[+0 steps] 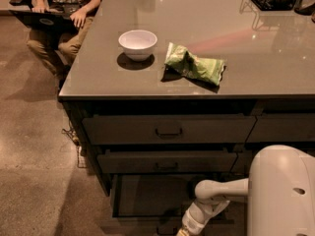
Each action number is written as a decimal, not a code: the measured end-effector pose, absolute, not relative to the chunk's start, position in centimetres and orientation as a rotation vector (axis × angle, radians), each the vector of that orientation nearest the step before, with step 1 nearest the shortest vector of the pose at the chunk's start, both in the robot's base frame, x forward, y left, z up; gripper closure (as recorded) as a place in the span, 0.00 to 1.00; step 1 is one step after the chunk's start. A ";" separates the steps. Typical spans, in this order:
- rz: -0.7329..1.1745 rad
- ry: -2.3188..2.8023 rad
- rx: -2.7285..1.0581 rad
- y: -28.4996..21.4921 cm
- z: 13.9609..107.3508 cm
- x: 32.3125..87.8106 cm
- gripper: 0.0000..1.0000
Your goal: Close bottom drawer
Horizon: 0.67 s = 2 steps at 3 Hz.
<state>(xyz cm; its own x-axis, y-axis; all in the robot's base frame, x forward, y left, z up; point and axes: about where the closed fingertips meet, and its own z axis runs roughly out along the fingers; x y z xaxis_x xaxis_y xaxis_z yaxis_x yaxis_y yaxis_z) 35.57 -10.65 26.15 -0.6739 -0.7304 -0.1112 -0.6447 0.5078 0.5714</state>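
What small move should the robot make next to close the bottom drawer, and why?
Probably push the claw forward: the bottom drawer stands pulled out, its inside showing, and the claw sits low at its front, by the picture's bottom edge.

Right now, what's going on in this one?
The robot's arm reaches down in front of the counter. Its end effector is at the bottom edge of the view, by the front of the bottom drawer, which stands pulled out. A bowl and a green bag sit on the countertop. A person with a laptop sits behind.
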 end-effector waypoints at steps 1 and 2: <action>-0.895 -2.597 1.194 -10.6 26.1 35.4 0.72; -0.897 -2.593 1.193 -10.5 26.1 35.2 0.95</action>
